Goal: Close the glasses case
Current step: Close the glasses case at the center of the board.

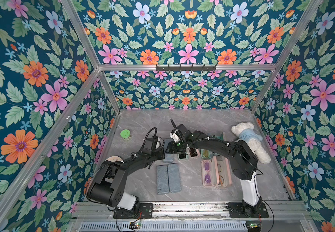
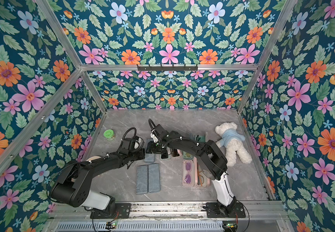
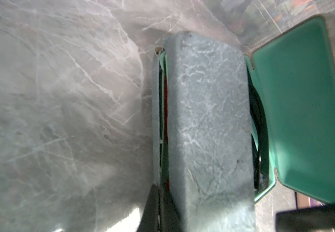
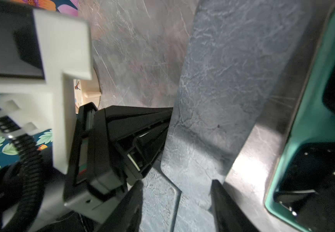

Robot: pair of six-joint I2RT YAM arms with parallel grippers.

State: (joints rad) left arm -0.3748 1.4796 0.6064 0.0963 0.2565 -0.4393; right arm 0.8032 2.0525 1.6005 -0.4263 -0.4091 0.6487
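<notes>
grey case all but shut between two grippers

the grey glasses case (image 3: pixel 206 120) lies on the marble tabletop (image 1: pixel 192 124), towards the left of centre. its stone-patterned lid is lowered almost fully onto the base. in the left wrist view a slim gap runs along one long side, showing green lining and a streak of red inside. the left gripper (image 3: pixel 158 188) has its jaws pressed together on the thin rim at that same side, pinching the case's edge. the right gripper (image 4: pixel 176 181) hangs just above the case with its dark fingers (image 4: pixel 130 206) standing apart. one end of the lid shows between them and they grip nothing. just beside the grey case, on the side away from the left arm, is an open green case (image 3: pixel 303 100); its lid stands up and dark sunglasses lie in its base. nearer the robot's bases, two shut grey cases (image 1: pixel 162 178) lie side by side in both top views. to their right an open pink case (image 1: pixel 207 173) holds purple-lensed glasses. a white teddy bear (image 1: pixel 251 140) in a blue top lies by the right wall. a green jar (image 1: pixel 125 134) sits near the left wall.
</notes>
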